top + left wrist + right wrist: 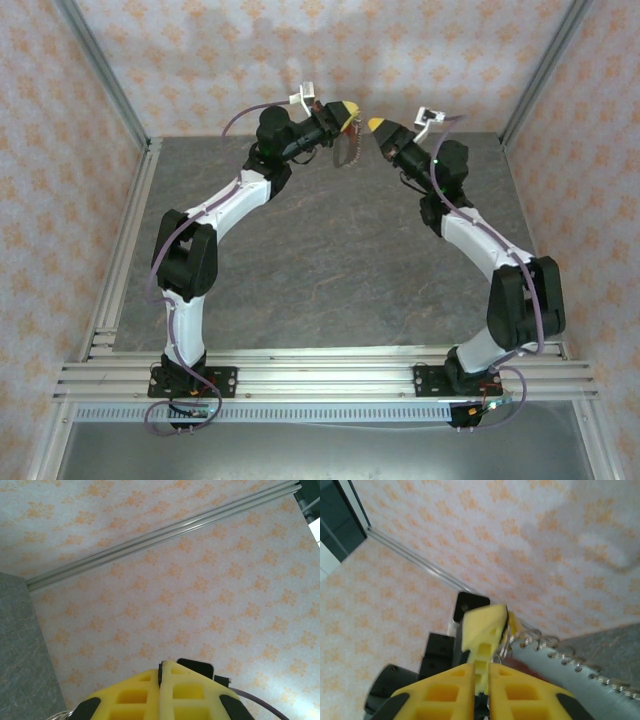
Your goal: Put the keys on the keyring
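My left gripper point(350, 108) is raised high near the back wall, its yellow fingers pressed together point(161, 664). The keyring point(347, 150), a thin beaded chain, hangs in a loop from its tips. In the right wrist view the left gripper point(492, 620) sits just ahead, with the chain point(540, 641) coming out between its fingers and trailing to the right. A dark reddish blur point(520, 666) lies by the chain; I cannot tell if it is the key. My right gripper point(372, 124) points at the left one, tips nearly touching it, with only a narrow slit point(481, 666) and nothing seen in it.
The grey table point(340, 260) lies far below both grippers. Patterned walls and aluminium frame posts point(110, 90) close in the back and sides. The two arms arch toward each other over the table's far half.
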You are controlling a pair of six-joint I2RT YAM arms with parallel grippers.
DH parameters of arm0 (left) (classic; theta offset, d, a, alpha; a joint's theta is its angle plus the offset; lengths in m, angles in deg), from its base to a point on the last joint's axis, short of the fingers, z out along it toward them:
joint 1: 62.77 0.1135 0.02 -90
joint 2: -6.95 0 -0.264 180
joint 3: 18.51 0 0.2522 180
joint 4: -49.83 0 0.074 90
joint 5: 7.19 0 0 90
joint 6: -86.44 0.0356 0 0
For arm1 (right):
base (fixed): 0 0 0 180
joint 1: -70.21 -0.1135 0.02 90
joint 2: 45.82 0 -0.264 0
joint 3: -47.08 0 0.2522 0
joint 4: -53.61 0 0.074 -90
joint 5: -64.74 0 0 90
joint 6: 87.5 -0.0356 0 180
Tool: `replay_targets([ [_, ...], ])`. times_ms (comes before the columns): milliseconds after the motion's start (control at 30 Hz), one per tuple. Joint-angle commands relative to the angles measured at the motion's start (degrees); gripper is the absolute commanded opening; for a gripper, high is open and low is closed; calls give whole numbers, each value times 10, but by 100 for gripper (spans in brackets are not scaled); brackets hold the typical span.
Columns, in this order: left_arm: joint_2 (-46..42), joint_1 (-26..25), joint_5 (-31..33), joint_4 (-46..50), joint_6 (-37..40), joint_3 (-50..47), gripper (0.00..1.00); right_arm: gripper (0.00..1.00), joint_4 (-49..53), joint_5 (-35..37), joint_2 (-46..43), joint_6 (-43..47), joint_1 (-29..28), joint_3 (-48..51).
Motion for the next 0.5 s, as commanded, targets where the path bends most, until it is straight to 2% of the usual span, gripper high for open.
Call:
replay_targets([
  [0,-5,-5,-10,-37,2,18,0,10,-7,-1,21,5,-26,-23],
  [233,-5,-6,-11,-36,4,19,0,10,0,-8,39,16,-49,-24],
  [467,-4,-6,-11,-41,1,18,0,10,26,0,-17,44,-18,34],
])
